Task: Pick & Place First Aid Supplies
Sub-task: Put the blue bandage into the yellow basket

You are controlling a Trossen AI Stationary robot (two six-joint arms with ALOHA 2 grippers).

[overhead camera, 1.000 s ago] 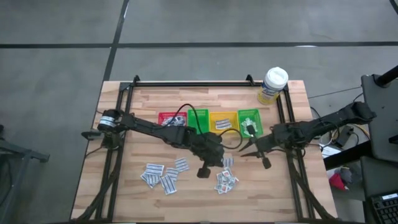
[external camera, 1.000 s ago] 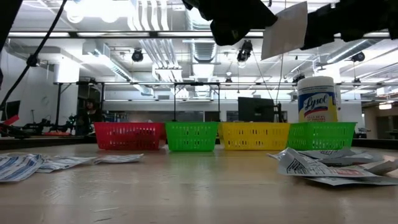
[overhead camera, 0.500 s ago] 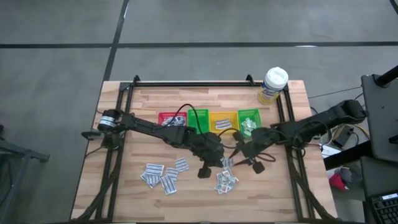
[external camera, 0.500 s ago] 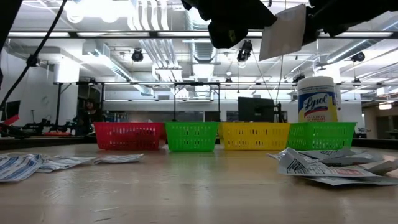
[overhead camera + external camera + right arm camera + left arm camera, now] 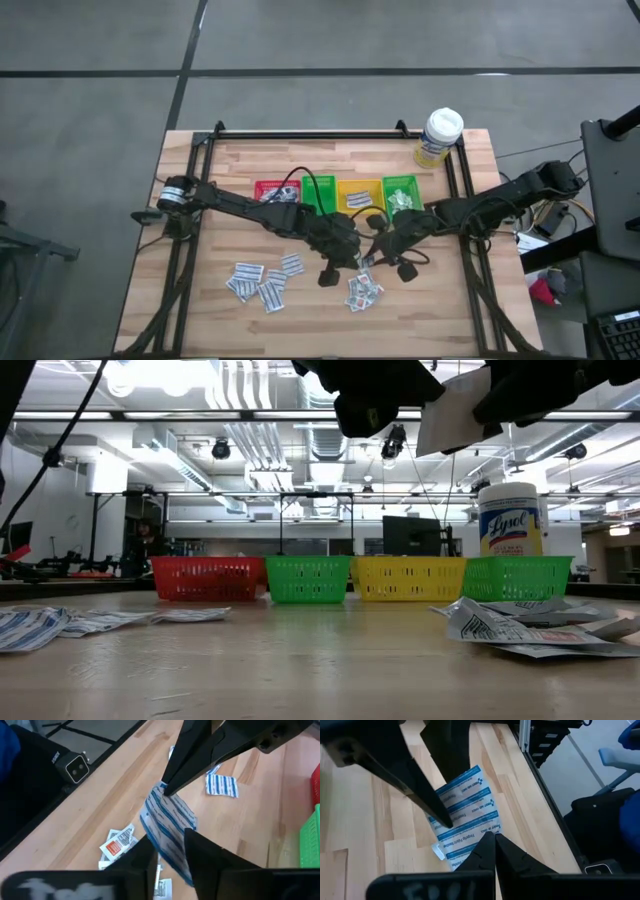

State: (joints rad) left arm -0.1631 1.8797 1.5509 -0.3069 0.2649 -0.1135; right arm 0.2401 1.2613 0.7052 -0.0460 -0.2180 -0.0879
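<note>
Above the middle of the wooden table [image 5: 200,300], in front of the row of bins, the two arms meet over one blue-striped packet [image 5: 465,817] held in the air. The left gripper [image 5: 357,259] has its jaws together, pinched on one edge of that packet, as its own wrist view shows. The right gripper [image 5: 372,247] comes in from the opposite side with its jaws on either side of the packet's other edge; I cannot tell whether they are pressing on it or only flanking it. In the low view the packet [image 5: 458,410] hangs tilted, high above the table, between the dark gripper bodies. Under the grippers a small heap of packets [image 5: 363,290] lies on the table, and a second loose group of packets [image 5: 262,282] lies well to the left of it. Behind stand the red bin [image 5: 262,190], two green bins and a yellow bin [image 5: 358,187] side by side, with the white-capped bottle [image 5: 440,137] near the back right corner.
</note>
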